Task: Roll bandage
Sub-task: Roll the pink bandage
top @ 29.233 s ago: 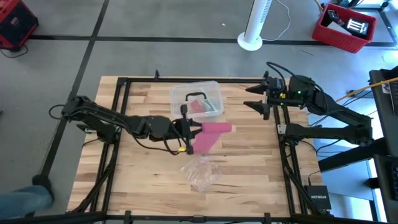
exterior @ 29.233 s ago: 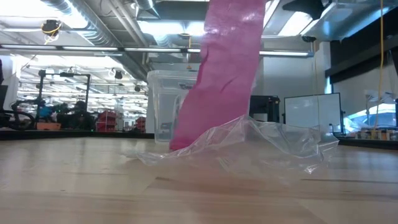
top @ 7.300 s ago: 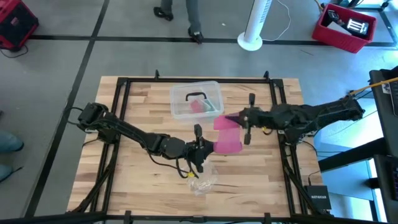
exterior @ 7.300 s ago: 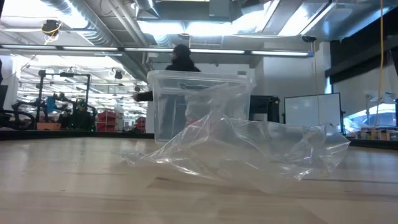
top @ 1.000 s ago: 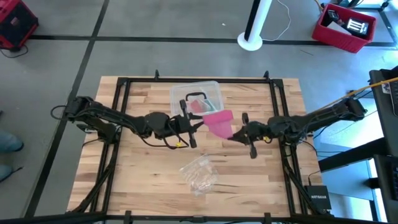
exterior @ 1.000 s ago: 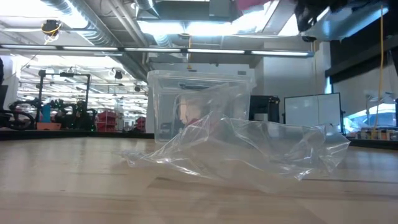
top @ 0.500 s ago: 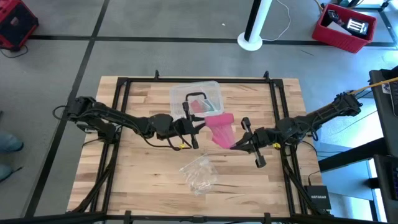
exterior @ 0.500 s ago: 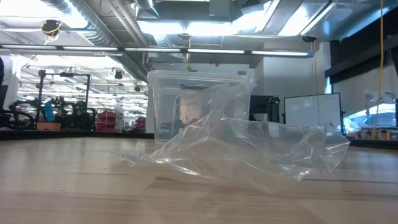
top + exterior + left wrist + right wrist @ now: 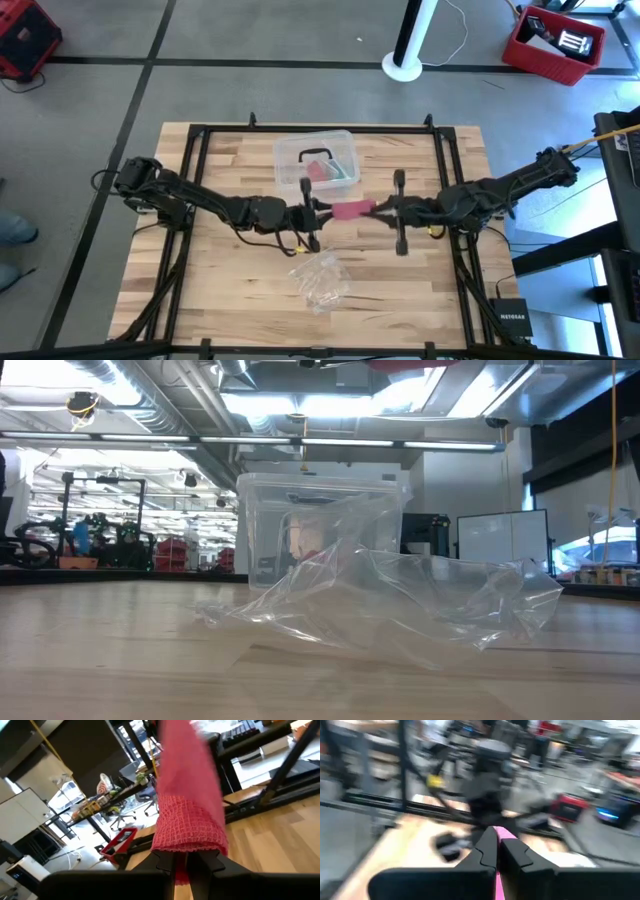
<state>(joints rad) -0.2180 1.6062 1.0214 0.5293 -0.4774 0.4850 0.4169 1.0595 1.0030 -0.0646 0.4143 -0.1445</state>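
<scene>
One wooden worktop (image 9: 240,290) carries everything. Two dark arms reach in over it, and their tips meet just in front of the one clear plastic box (image 9: 316,158), which serves as the landmark here. That box stands toward the worktop's far edge with pink and green contents inside.

One bandage (image 9: 348,210) is in play. It hangs above the wood as a short pink span just in front of the box, stretched between the two grippers and not touching the surface. The left gripper (image 9: 312,212) is closed on the end that lies in front of the box's right part; its wrist view shows the woven pink fabric (image 9: 187,825) bunched over the nearly shut fingers. The right gripper (image 9: 385,210) sits in front of the box and off to its right, clamped tight on the other end, a thin pink edge (image 9: 498,851) showing between its fingers.

The step in hand looks like pulling the strip straight between both arms, before any winding; no roll is visible yet. The next move probably calls for one gripper to turn its end over onto itself while the other keeps light tension, so the fabric winds evenly.

One crumpled clear wrapper (image 9: 322,278) lies farther in front of the box, nearer the front edge, untouched.
</scene>
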